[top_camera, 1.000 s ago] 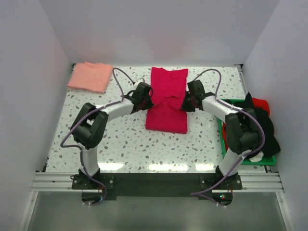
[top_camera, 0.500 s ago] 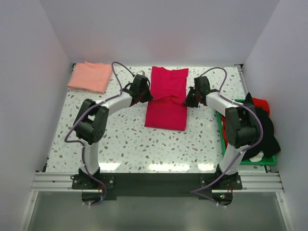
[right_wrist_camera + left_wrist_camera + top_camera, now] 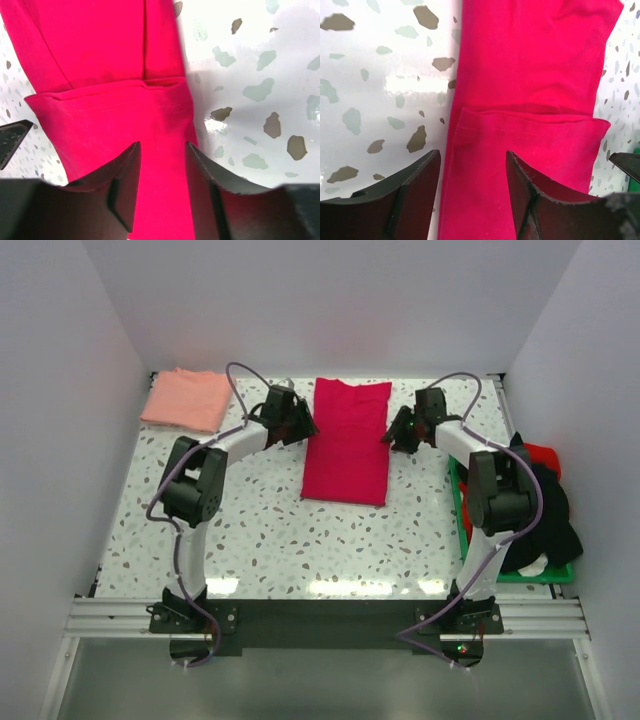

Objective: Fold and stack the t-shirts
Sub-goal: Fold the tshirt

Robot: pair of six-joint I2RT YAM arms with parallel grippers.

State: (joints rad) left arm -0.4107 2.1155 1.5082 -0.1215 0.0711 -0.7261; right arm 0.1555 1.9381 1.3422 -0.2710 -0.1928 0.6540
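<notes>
The crimson-red t-shirt (image 3: 346, 443) lies folded into a long, narrow rectangle at the middle of the speckled table (image 3: 270, 530), towards the far side, its near end slightly wider than its upper end. The left gripper (image 3: 297, 423) sits at the shirt's left edge and the right gripper (image 3: 397, 432) at its right edge, facing each other across the cloth. Both have their jaws apart and grip nothing. In the left wrist view the black fingers (image 3: 415, 200) straddle the edge of the flat cloth, where a stitched hem crosses the layer beneath. The right wrist view shows much the same, mirrored. The pale salmon-pink t-shirt (image 3: 187, 399) rests folded in the far left corner, well apart from the red one. A green tray (image 3: 462, 530) at the right edge holds dark clothes (image 3: 548, 512) (a bit of red shows behind them).
</notes>
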